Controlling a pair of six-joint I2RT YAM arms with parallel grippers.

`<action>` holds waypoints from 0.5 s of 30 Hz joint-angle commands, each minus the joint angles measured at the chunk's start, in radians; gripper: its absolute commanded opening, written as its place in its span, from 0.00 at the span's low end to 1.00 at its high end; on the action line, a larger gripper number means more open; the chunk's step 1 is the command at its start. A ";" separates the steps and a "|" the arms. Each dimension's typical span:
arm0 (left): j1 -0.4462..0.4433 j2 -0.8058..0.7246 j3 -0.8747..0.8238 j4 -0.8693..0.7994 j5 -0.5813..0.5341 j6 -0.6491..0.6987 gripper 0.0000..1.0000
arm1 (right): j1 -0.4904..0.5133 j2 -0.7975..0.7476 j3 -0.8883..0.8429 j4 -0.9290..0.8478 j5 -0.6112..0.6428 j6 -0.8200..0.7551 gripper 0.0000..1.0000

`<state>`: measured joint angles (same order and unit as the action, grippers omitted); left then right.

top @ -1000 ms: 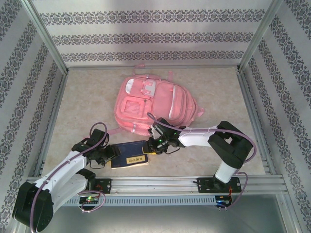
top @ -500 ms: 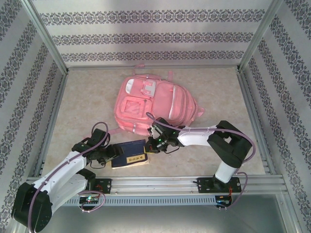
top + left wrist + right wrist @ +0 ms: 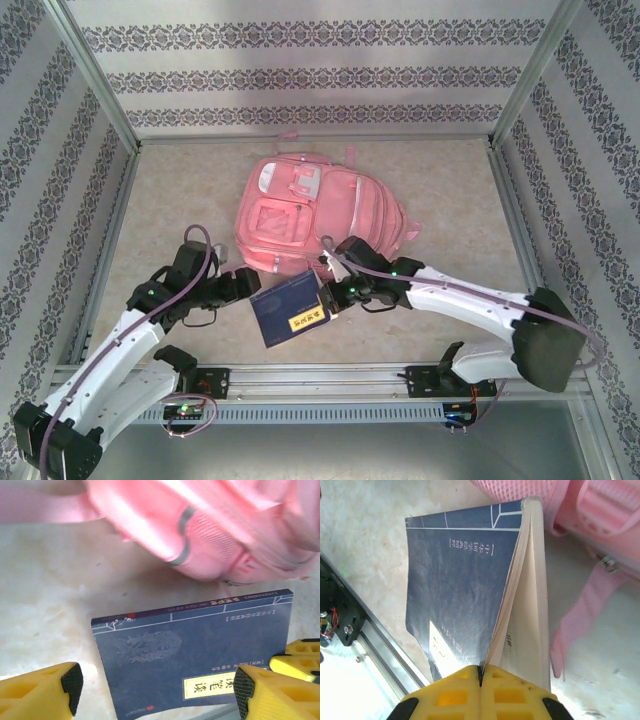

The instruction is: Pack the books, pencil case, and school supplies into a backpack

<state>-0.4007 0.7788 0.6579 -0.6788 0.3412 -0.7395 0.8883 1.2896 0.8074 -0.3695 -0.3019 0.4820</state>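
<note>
- The navy book (image 3: 290, 312) with the yellow label is held up by the right gripper over the front of the table (image 3: 180, 200), just beside the bottom end of the pink backpack (image 3: 320, 210).
- It is thin and looks light. Its cover looks soft and bendy, so I think it will flop and sag if only one edge is held.
- In the right wrist view the book is fanning open, with the blue cover on one side and the white pages on the other.
- The right gripper (image 3: 480, 670) is pinched tight on a thin bit of the book at its near edge. It looks like just the cover or a few pages, not the whole book.
- A better hold, I think, is on the whole thickness near the spine, so the pages stay shut.
- The left gripper (image 3: 155, 692) is spread wide with the book's near end beyond its fingers. It is not squeezing anything.
- The backpack is big and squashy, so it may fold or slide when the book is pushed in. I cannot tell if its main pocket is unzipped.
</note>
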 commanded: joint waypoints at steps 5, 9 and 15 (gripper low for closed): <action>-0.059 0.096 0.198 -0.068 0.032 0.311 0.76 | 0.012 -0.171 0.040 -0.066 0.142 -0.354 0.00; -0.149 0.158 0.318 -0.072 0.040 0.594 0.75 | 0.012 -0.215 0.052 -0.055 0.138 -0.554 0.00; -0.264 0.150 0.360 -0.013 -0.006 0.981 0.80 | 0.012 -0.232 0.110 -0.083 0.105 -0.725 0.00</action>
<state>-0.6342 0.9379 0.9943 -0.7136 0.3603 -0.0544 0.8883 1.0794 0.8597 -0.4503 -0.1917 -0.0944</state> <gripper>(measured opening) 0.798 0.058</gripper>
